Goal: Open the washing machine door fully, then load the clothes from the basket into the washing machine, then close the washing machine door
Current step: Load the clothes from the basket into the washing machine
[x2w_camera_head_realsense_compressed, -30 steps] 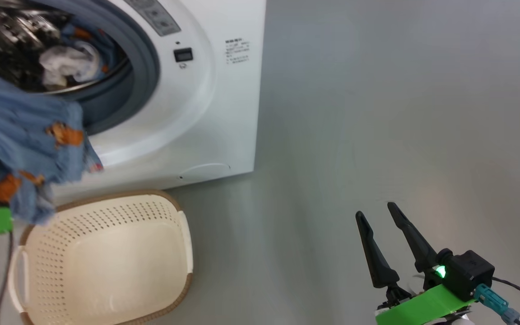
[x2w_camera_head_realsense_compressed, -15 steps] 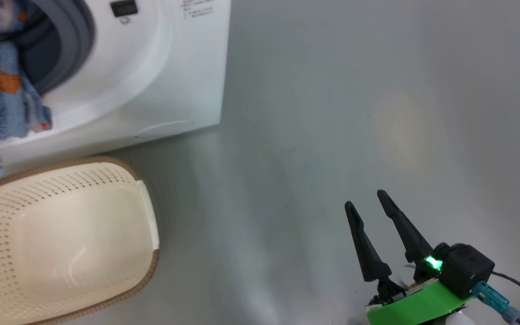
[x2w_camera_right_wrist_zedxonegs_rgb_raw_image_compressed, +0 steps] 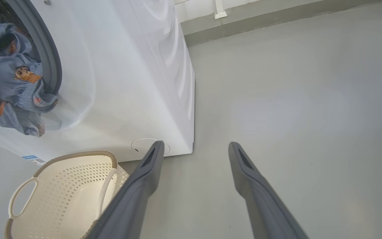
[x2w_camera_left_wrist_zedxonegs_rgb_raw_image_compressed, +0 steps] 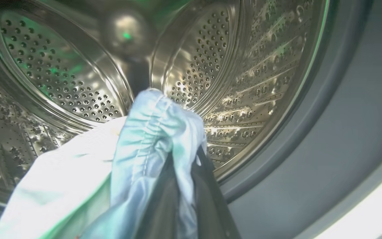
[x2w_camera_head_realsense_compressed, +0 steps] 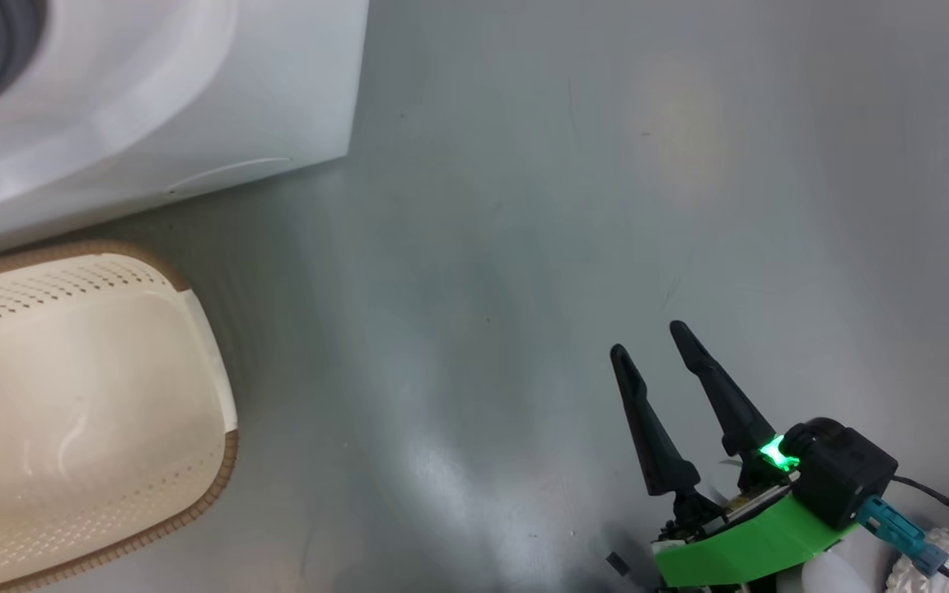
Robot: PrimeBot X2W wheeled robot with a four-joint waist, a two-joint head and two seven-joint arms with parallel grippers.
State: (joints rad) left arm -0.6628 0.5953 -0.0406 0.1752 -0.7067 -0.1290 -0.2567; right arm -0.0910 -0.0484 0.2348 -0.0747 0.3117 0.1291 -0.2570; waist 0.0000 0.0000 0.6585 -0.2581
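Jaws of left gripper (x2w_camera_left_wrist_zedxonegs_rgb_raw_image_compressed: 186,166) clenched on clothes (x2w_camera_left_wrist_zedxonegs_rgb_raw_image_compressed: 151,132) — a bunched fold of light-blue fabric wraps over both dark fingers, and a paler sheet trails toward the lower left of the left wrist view. Gripper points into the drum (x2w_camera_left_wrist_zedxonegs_rgb_raw_image_compressed: 61,76). The perforated steel wall lies beyond the fabric, and the grey seal (x2w_camera_left_wrist_zedxonegs_rgb_raw_image_compressed: 310,132) curves round the right side. Right wrist view: blue bundle with orange-brown figures hangs over the lower lip of the opening, part inside, part draped down the white front of the washer (x2w_camera_right_wrist_zedxonegs_rgb_raw_image_compressed: 128,83). Jaws of right gripper (x2w_camera_head_realsense_compressed: 647,339) released, fingers spread wide with only floor (x2w_camera_head_realsense_compressed: 524,206) seen between them. It is held above the grey surface, well apart from the washer's corner edge and from the basket (x2w_camera_head_realsense_compressed: 211,494). Basket stands on the floor just in front of the washer, near its bottom edge, with perforated walls and smooth cream bottom in plain sight. Its brown rim and one white handle face the wide stretch of floor. Round cap (x2w_camera_right_wrist_zedxonegs_rgb_raw_image_compressed: 144,146) sits low on the washer front, near the corner. Blue label (x2w_camera_right_wrist_zedxonegs_rgb_raw_image_compressed: 31,158) shows just behind the basket rim. Grey floor runs unbroken from the washer's side edge to the wall base at the top of the right wrist view — broad room on that side. Head view: thin sliver of blue fabric at the left edge, against the washer front.
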